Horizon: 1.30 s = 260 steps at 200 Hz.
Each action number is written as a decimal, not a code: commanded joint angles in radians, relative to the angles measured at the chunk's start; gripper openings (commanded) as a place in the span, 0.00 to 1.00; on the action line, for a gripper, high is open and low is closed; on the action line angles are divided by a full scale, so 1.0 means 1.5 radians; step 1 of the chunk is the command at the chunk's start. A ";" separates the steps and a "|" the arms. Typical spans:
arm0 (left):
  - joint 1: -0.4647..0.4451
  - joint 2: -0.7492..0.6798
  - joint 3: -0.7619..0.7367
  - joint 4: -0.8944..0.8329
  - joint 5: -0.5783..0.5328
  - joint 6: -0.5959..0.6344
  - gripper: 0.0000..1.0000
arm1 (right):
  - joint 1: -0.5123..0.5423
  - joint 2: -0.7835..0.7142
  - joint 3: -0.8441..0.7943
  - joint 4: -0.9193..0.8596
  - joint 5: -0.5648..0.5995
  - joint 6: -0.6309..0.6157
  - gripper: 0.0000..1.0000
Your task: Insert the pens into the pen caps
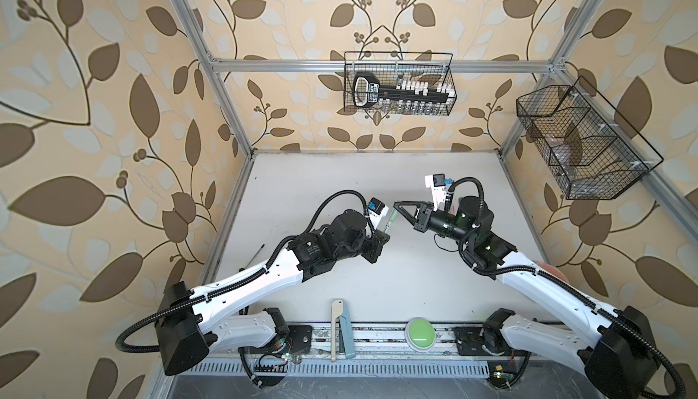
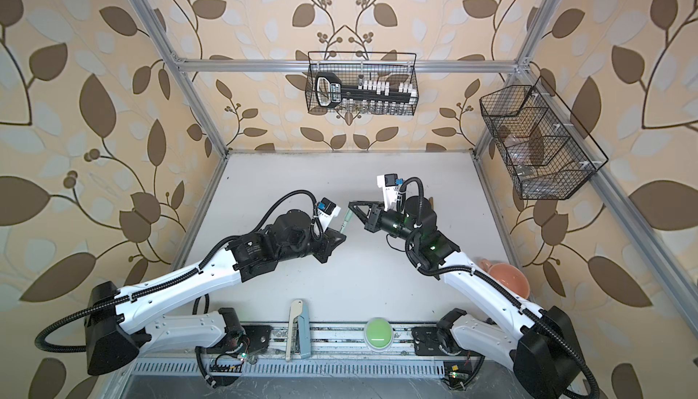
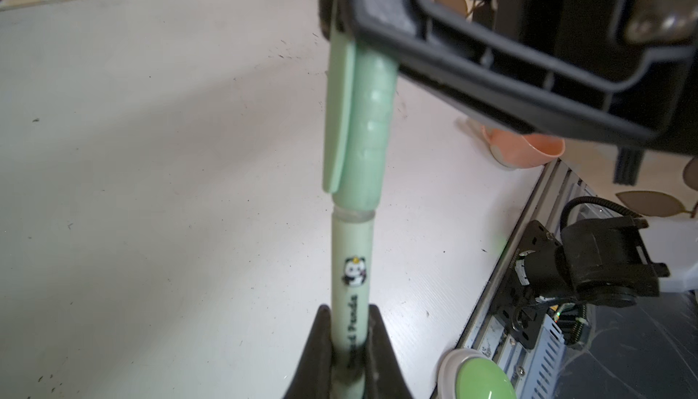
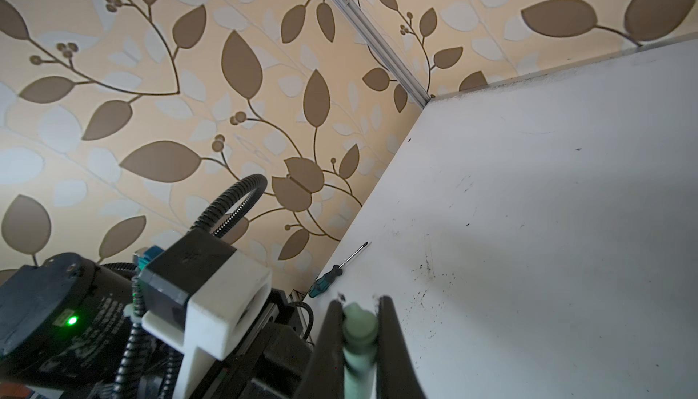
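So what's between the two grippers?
The pale green stick pen, in the left gripper, and its green tube cap, in the right gripper; left wrist view.

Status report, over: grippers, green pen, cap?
Left gripper shut on green pen. Right gripper shut on green cap, cap over pen tip. Screwdriver lies apart, not in way.

We read one word only: "Panda", in dark letters along the barrel of the pale green pen (image 3: 351,250), just past the fingertips of the left end effector (image 3: 349,314) that clamps it. The letters before it sit between the fingers, and we cannot make them out. A small panda drawing (image 3: 354,271) stands just beyond the word. Far beyond the end effector, the label (image 1: 372,93) on the black tool in the wire basket (image 1: 449,76) is too small to read.
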<state>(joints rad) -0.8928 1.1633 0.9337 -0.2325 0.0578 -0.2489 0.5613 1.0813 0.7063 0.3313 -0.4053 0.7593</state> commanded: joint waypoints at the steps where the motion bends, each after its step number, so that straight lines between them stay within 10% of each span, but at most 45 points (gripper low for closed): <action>1: 0.044 -0.013 0.087 0.179 -0.072 -0.015 0.00 | 0.041 0.002 -0.053 -0.111 -0.078 -0.013 0.00; 192: 0.083 -0.032 0.070 0.311 -0.115 0.074 0.00 | 0.092 0.001 -0.111 -0.042 -0.156 0.074 0.00; 260: 0.086 -0.020 0.080 0.319 -0.097 0.094 0.00 | 0.105 0.018 -0.054 -0.215 -0.171 -0.004 0.00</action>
<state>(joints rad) -0.8360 1.1698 0.9520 -0.2817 0.0933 -0.0628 0.6209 1.0698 0.6556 0.3943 -0.3145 0.7998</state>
